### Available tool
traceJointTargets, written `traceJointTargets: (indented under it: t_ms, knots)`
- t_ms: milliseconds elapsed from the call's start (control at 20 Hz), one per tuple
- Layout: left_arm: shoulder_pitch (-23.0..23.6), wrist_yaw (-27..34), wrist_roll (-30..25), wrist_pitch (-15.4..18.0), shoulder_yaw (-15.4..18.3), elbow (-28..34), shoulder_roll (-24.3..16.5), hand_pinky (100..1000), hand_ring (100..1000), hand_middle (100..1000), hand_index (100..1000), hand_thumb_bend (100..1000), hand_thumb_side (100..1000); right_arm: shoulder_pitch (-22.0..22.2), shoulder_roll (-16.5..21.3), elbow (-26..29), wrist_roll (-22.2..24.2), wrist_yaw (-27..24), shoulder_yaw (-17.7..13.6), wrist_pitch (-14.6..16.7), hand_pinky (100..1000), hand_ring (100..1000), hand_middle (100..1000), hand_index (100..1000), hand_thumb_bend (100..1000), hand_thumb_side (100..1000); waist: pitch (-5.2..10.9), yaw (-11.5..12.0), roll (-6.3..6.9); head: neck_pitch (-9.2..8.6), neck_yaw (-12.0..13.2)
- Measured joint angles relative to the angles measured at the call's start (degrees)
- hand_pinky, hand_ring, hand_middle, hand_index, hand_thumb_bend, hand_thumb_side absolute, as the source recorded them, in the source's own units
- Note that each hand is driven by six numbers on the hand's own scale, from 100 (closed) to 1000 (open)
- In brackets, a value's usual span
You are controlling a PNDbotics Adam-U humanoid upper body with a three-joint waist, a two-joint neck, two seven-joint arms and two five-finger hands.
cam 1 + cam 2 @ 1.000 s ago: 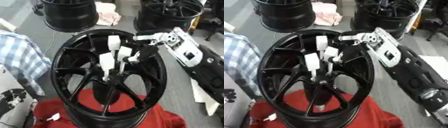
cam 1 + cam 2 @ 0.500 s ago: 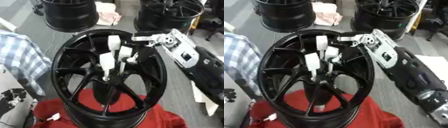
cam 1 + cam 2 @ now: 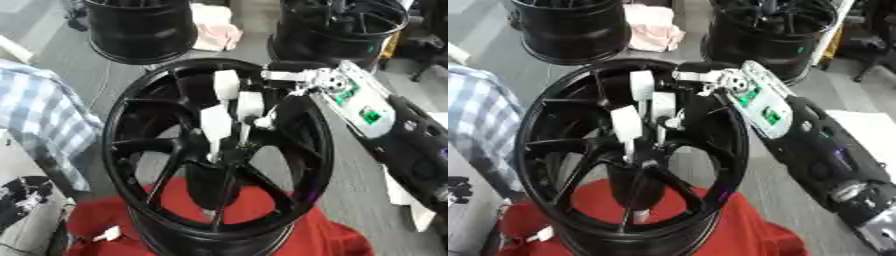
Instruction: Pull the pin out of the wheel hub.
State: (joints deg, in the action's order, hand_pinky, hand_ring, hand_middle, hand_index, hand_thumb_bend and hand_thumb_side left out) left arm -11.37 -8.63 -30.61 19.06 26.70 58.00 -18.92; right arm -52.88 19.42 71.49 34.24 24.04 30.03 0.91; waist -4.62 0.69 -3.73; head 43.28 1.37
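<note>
Your right robot hand (image 3: 241,107) reaches into the middle of the big black wheel (image 3: 166,165), white fingers (image 3: 215,125) pointing left at the hub (image 3: 223,157). You cannot tell if they hold the pin, which is in plain sight. Under the wheel lies a red cloth (image 3: 315,240). Two more black wheels (image 3: 140,27) stand behind

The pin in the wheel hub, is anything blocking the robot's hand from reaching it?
Nothing visible does. The right hand reaches in from the right over the open face of the black spoked wheel to the hub. The spokes fan out around the hand, not across it. The pin itself is in plain sight.
</note>
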Motion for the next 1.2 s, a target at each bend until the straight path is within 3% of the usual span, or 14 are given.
traceJointTargets:
  t_ms: [350, 700, 950, 1200]
  knots:
    - [0.0, 0.0, 0.0, 0.0, 0.0, 0.0, 0.0, 683, 678, 626, 737, 466, 511, -0.5, 0.9, 2.7, -2.2, -3.1, 0.0, -0.4, 481, 431, 364, 539, 100, 209, 0.01, -0.2, 0.0, 0.43, 0.0]
    - [0.2, 0.0, -0.1, 0.0, 0.0, 0.0, 0.0, 683, 679, 626, 737, 469, 512, -4.2, 4.3, 6.3, -2.2, -9.2, -1.8, -2.7, 482, 430, 361, 535, 100, 211, 0.31, -0.3, -0.3, 0.48, 0.0]
    - [0.3, 0.0, -0.3, -0.1, 0.0, 0.0, 0.0, 683, 679, 626, 737, 467, 512, -8.0, 7.3, 6.8, -3.4, -14.0, -5.8, -5.6, 480, 427, 356, 531, 100, 199, 0.41, -0.6, -0.72, 0.49, 0.0]
    - [0.3, 0.0, -0.3, -0.2, 0.0, 0.0, 0.0, 683, 679, 626, 737, 466, 511, -5.9, 13.5, 8.1, -9.8, -16.6, -12.7, -6.1, 511, 462, 366, 538, 100, 192, 0.49, -1.1, -0.99, 0.49, 0.5]
